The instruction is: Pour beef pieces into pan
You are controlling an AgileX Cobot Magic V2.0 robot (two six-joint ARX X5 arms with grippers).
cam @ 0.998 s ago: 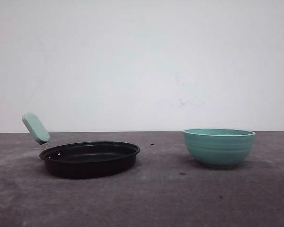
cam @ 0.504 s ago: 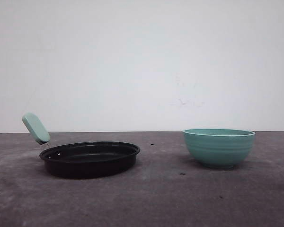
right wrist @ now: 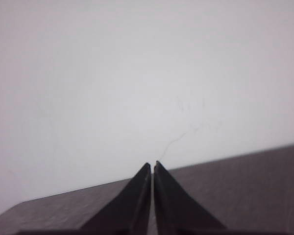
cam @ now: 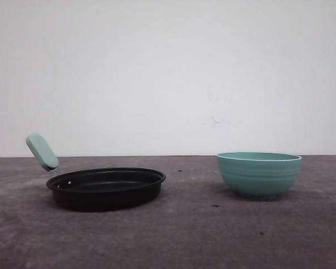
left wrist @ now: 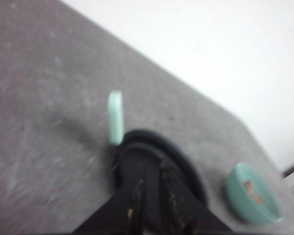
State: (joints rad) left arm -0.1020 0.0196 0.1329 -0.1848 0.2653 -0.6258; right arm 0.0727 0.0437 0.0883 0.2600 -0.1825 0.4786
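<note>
Nothing moved; pan (cam: pixel 106 188) unchanged. Left gripper (left wrist: pixel 154 196) blurred, jaws unclear; right gripper (right wrist: pixel 152 169) pressed together.

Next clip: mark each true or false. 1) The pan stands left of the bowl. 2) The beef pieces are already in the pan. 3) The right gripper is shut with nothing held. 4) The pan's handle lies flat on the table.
1) True: front view, the pan is left of the teal bowl.
2) False: the beef pieces are in the bowl.
3) True: the right gripper has its fingers together, empty.
4) False: the mint handle angles upward.
</note>
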